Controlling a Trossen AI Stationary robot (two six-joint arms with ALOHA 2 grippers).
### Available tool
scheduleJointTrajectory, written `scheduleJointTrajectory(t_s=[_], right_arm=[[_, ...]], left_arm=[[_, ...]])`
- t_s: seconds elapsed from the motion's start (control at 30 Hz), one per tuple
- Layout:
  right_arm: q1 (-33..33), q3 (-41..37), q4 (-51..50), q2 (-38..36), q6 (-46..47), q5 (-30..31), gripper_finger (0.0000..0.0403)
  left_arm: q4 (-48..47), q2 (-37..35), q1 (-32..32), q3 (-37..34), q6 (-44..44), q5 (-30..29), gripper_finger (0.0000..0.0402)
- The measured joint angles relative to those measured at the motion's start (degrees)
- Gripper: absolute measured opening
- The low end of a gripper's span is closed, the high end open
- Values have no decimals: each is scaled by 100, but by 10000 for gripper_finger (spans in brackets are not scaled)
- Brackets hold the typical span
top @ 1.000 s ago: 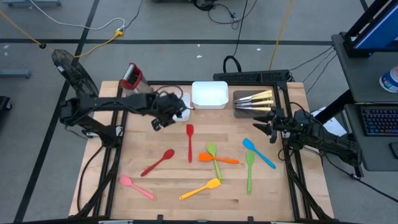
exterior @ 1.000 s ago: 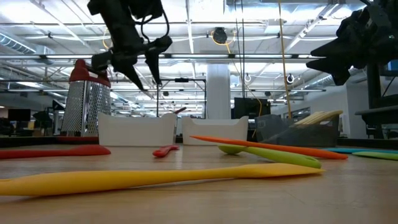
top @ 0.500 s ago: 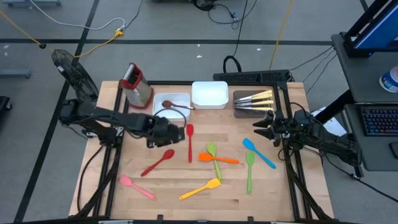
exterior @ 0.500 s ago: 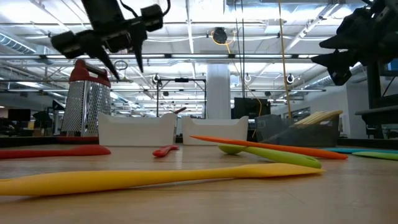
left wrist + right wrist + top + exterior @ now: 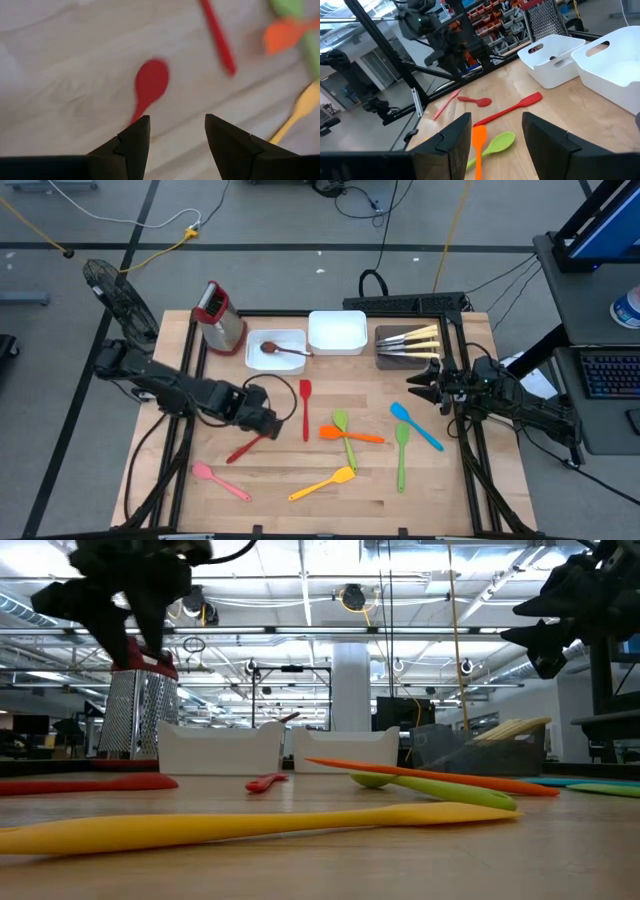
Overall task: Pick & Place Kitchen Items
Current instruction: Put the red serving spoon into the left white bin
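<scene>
The wooden surface (image 5: 400, 500) carries the loose utensils in its middle and near part, while the containers are lined up along the far edge, probably so that each sorted item has a short way to travel. There, a red-topped metal grater (image 5: 217, 315) stands at the left, then a smaller white tray (image 5: 258, 362) in which a brown spoon (image 5: 283, 350) is already laid, then a larger white tray (image 5: 336, 333), and a dark tray (image 5: 386, 357) where the pale-handled knives (image 5: 410, 340) are collected. The left gripper (image 5: 262, 420) is held well above the red spoon (image 5: 252, 442), and in the left wrist view the jaws stand open and empty with the spoon's bowl ahead of them, so it is judged that this spoon is the next item to be taken. The right gripper (image 5: 432, 385) is kept at the right side, above the surface near the dark tray; its jaws are also open and nothing is held, which suggests that this arm waits. Not yet sorted are the red spatula (image 5: 305, 408), the orange spatula (image 5: 350, 434), two green spoons (image 5: 345, 438) (image 5: 402, 455), the blue spatula (image 5: 416, 426), the yellow spatula (image 5: 322, 483) and the pink spoon (image 5: 221, 481), all lying flat and mostly apart, though the orange one crosses a green one.
</scene>
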Motion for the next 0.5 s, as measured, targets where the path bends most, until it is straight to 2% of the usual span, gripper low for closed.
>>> scheduleJointTrajectory(t_s=[0.17, 0.3, 0.5], right_arm=[[0, 0, 2, 0, 0, 38, 171], [0, 0, 20, 11, 27, 216, 171], [-2, 0, 43, 11, 107, 327, 171]], left_arm=[[-870, 0, -257, 0, 434, 709, 196], [-1597, 2, -545, 0, 417, 821, 196], [-1391, 2, -879, -329, 403, 814, 195]])
